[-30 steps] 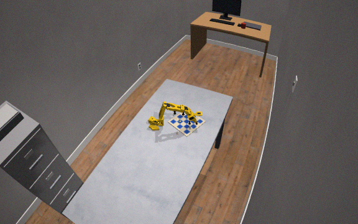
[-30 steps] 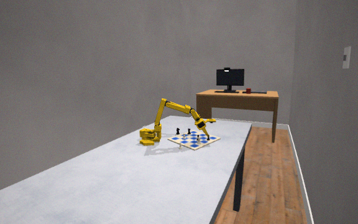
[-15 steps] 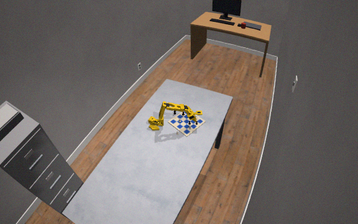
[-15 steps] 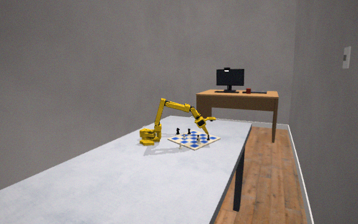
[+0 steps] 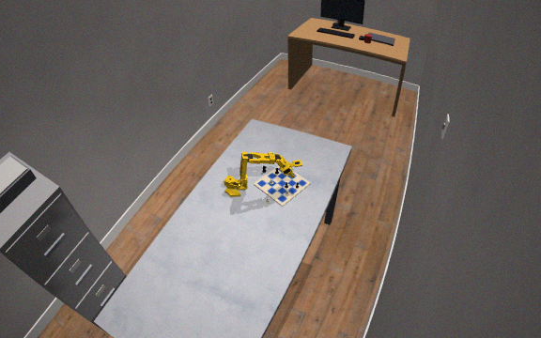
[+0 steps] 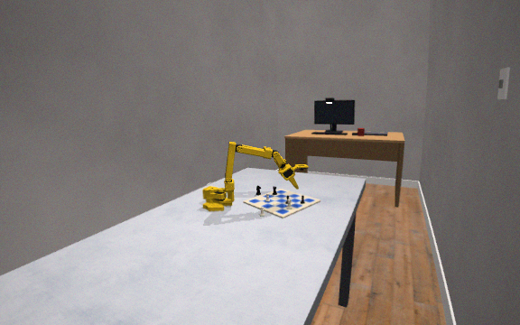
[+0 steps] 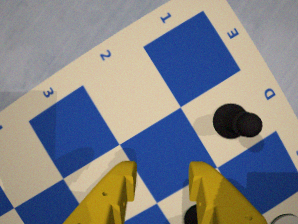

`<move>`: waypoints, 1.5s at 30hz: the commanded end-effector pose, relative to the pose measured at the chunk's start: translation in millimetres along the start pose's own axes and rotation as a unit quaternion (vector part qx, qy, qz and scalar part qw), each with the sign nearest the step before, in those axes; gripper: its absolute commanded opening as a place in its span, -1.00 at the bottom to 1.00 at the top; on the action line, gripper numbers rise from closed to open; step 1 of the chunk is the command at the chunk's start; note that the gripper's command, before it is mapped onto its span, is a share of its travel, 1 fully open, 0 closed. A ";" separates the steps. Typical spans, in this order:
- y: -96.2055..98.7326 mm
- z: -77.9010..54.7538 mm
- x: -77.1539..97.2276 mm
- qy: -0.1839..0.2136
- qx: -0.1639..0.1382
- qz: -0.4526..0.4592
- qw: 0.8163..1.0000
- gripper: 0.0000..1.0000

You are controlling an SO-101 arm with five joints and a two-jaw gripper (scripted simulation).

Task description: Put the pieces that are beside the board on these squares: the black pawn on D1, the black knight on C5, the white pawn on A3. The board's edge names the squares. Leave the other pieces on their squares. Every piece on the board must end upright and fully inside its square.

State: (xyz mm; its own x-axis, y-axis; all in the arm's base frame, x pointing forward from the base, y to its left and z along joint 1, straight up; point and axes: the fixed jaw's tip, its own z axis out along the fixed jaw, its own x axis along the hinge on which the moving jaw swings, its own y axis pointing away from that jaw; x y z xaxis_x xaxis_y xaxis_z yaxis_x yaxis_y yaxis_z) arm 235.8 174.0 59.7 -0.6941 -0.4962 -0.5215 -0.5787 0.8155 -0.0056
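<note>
The yellow pincer [image 7: 160, 192] hangs above the board [image 7: 100, 90], its two jaws open with nothing between them. In the wrist view a black pawn [image 7: 236, 123] stands upright on a pale square in row D, next to the blue square under the printed 1, just right of the jaws and apart from them. One more dark piece shows at the bottom of that view, too cropped to name. In the exterior view the arm [image 6: 251, 151] reaches from its base [image 6: 212, 207] over the board's far side. One black piece stands on the tabletop [image 6: 197, 253] beside the board's far edge, and a small white pawn [image 6: 262, 212] stands on the tabletop just off its near edge.
</note>
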 end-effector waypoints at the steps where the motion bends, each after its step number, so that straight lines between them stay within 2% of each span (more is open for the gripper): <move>1: 42.4 -24.1 16.2 -0.002 -0.041 -0.061 0.997 -0.79; 5: 83.9 -50.2 48.3 -0.001 -0.092 -0.143 0.985 -0.77; 8: 104.7 -66.4 75.3 0.000 -0.127 -0.199 0.972 -0.75; 11: 116.1 -76.9 97.2 0.001 -0.152 -0.241 0.958 -0.74; 13: 116.1 -76.9 97.2 0.001 -0.152 -0.241 0.958 -0.74; 16: 120.9 -82.1 109.6 0.001 -0.166 -0.264 0.950 -0.74; 45: 119.6 -80.9 122.5 0.002 -0.172 -0.275 0.946 -0.73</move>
State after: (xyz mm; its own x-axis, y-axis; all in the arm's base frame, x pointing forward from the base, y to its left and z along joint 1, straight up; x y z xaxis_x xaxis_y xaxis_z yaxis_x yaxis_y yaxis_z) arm 49.0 187.5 65.6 -0.2481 -0.8202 -0.5154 -0.9569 0.2903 -0.0013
